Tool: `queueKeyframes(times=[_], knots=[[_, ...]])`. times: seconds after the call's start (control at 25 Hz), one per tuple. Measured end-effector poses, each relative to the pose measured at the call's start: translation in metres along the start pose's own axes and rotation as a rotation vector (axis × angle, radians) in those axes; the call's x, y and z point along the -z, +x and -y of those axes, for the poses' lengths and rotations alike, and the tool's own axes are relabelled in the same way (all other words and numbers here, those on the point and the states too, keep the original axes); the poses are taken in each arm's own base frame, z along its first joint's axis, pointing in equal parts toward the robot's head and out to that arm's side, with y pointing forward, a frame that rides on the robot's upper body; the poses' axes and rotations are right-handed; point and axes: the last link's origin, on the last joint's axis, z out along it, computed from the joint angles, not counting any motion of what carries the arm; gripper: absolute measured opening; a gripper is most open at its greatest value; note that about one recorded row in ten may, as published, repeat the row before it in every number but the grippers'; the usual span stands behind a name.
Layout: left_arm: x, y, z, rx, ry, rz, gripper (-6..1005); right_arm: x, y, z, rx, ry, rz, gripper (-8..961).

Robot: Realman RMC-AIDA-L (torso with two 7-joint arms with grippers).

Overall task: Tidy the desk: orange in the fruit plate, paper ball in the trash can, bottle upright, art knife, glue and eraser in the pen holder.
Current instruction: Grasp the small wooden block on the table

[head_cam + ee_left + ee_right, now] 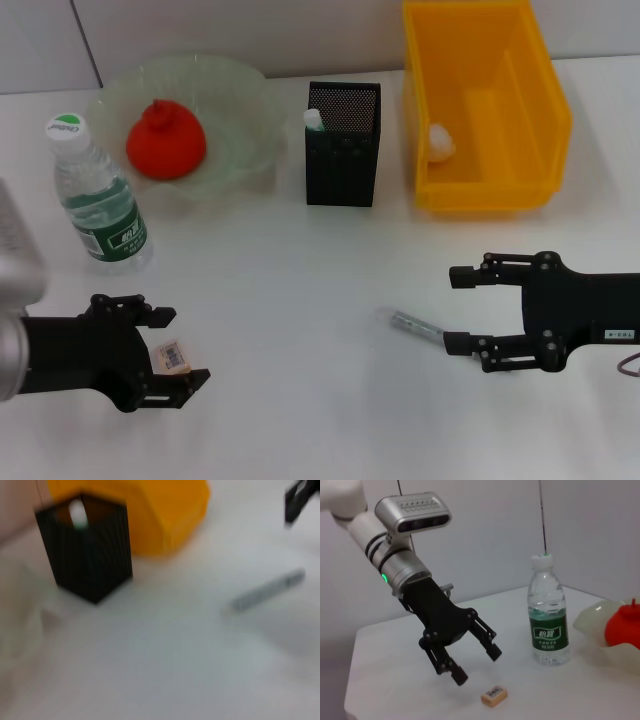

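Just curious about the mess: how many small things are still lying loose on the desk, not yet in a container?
2: the eraser between the open left gripper's fingers, near the bottle, and the glue by the open right gripper. Nothing else shows loose.

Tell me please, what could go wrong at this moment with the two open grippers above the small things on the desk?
1. The eraser is tiny and lies flat on the table. The open left gripper hangs above it, so its fingers may push it aside instead of closing on it.
2. The glue is thin and round. One finger of the open right gripper is well above it, so a nudge on the way down may roll it away.
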Motion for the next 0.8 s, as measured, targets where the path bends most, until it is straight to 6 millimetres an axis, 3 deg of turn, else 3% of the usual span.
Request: queueKeyframes(times=[0.16, 0.4, 0.8], knots=[[-0.011, 0.013, 0.000, -0.048, -0.002, 0.123, 801, 0.001, 0.003, 0.001, -0.010, 0.020, -0.003, 763], [-0.013, 0.029, 0.004, -0.067, -0.021, 0.175, 800, 0.000, 0.010, 0.000, -0.042, 0.036, -0.004, 763], [-0.023, 0.030, 0.013, -0.078, 0.012, 0.285, 800, -0.001, 0.016, 0.000, -0.057, 0.049, -0.007, 763]])
